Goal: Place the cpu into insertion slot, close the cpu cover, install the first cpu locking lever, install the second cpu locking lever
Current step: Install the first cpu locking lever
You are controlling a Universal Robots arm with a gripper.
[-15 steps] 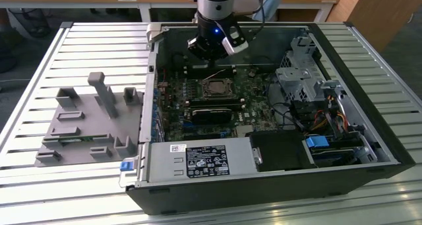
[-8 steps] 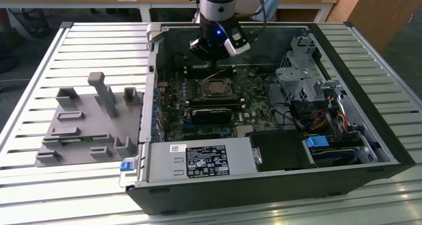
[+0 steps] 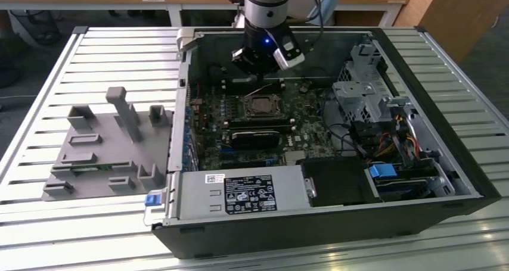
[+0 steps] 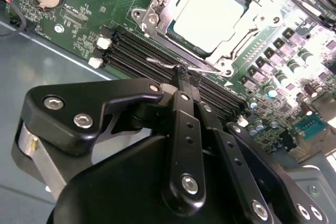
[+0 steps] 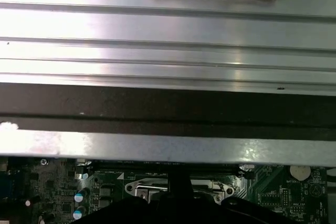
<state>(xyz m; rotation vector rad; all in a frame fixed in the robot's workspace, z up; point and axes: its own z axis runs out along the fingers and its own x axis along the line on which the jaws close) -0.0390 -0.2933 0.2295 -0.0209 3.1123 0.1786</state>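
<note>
I had the cpu (image 4: 210,14) seated, cpu cover (image 4: 157,11) down; gripper (image 4: 184,77), fingers together, apparently hooking the locking lever (image 4: 178,66). Needed pressing under its catch.

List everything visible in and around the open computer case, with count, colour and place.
computer case: one, black, open on the slatted table
slatted table: one, silver, under everything
circuit board: one, green, inside the case
cpu: one, silver-grey, seated in the insertion slot
cpu cover: one, silver frame, down around the cpu
locking lever: one thin silver wire, at the tool's tip
power supply: one, silver, near edge of the case
fixture tray: one, grey, exterior view's left
tool: one, black, fingertips at the lever beside the socket
</note>
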